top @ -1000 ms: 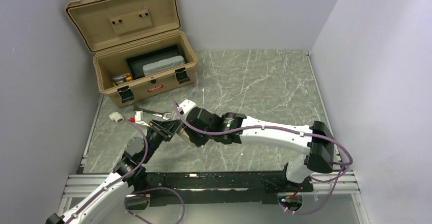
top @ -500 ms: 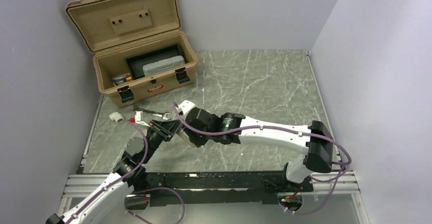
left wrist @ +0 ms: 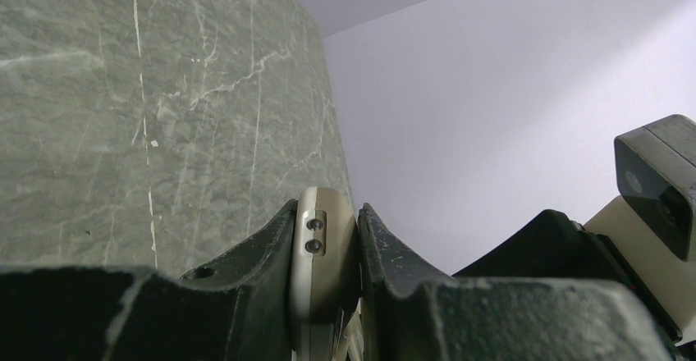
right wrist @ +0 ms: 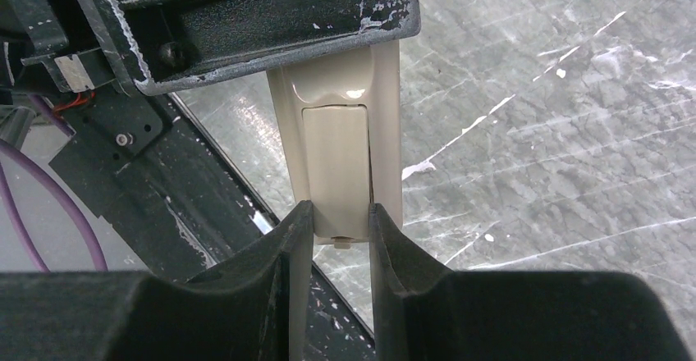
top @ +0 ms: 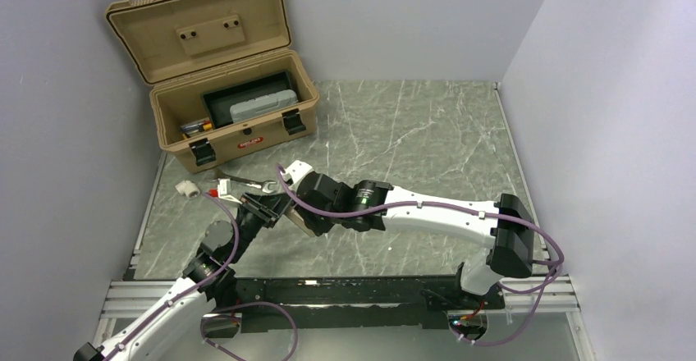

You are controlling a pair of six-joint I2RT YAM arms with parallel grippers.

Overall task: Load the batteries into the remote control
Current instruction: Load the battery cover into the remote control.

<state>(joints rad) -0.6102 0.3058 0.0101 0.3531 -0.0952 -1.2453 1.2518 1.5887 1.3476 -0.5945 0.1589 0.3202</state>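
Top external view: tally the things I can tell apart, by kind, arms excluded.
Toolbox: 1
Grey case: 1
Wrench: 1
White block: 1
Remote control: 1
Red-and-white piece, kind unclear: 1
Yellow-black item in toolbox, unclear: 1
Total: 7

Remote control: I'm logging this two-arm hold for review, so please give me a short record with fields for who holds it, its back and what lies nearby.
remote control: held between both arms, back facing the right wrist camera
left gripper: shut on one end of it
right gripper: fingers flank the battery cover at the other end; grip unclear
battery cover: over the recess, dark gap along one edge
nearby: wrench and small white block on the table; open toolbox behind them
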